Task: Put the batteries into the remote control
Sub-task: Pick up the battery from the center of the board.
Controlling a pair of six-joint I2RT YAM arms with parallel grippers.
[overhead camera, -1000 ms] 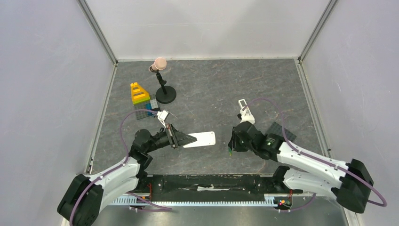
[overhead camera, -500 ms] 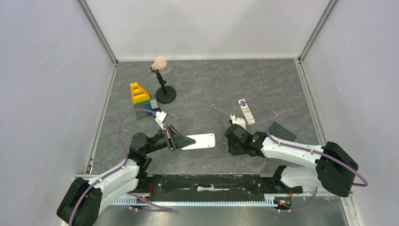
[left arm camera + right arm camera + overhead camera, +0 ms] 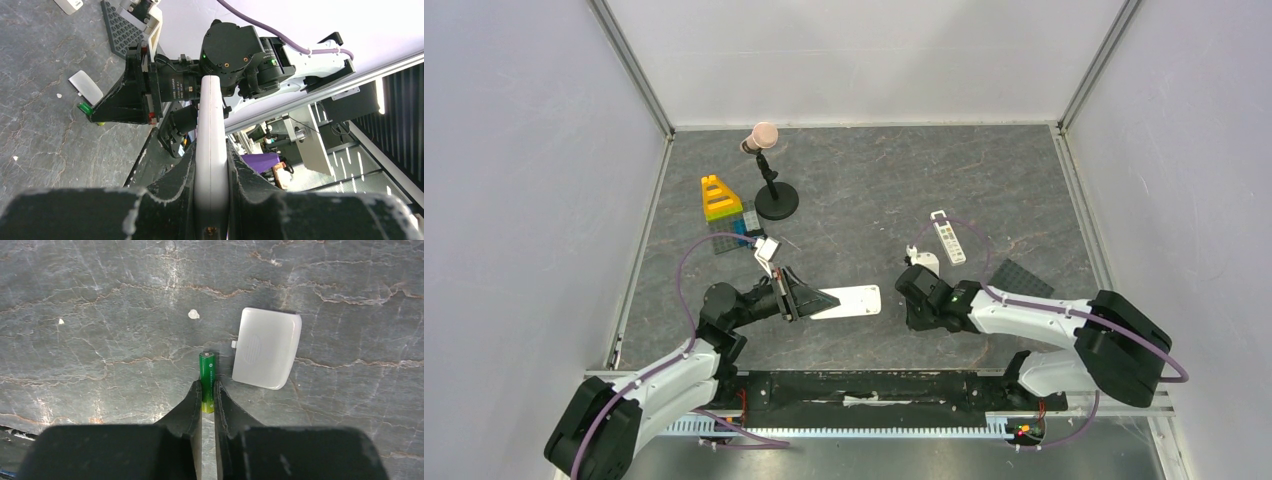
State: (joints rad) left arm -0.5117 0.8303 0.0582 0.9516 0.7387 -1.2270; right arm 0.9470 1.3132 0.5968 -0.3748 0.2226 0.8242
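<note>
The battery (image 3: 207, 376) is green, the remote control (image 3: 210, 150) and the cover (image 3: 266, 348) white, the table (image 3: 100, 300) dark grey with pale veins.

The lower end of the slim green cylindrical battery (image 3: 207, 367) is visible between the fingers of the right end effector (image 3: 207, 388). The white plastic remote control (image 3: 210, 145) shows only its thin edge.

The remote (image 3: 856, 299) is clamped edgewise in the left gripper (image 3: 211, 165), left of centre over the table (image 3: 874, 170). To its right, the battery (image 3: 207, 372) is pinched in the right gripper (image 3: 208, 390), with the cover (image 3: 266, 348) laid just beside it. A second remote (image 3: 947, 238) is found behind them. The stand (image 3: 775, 201) and blocks (image 3: 717, 198) are set at the back left.
</note>
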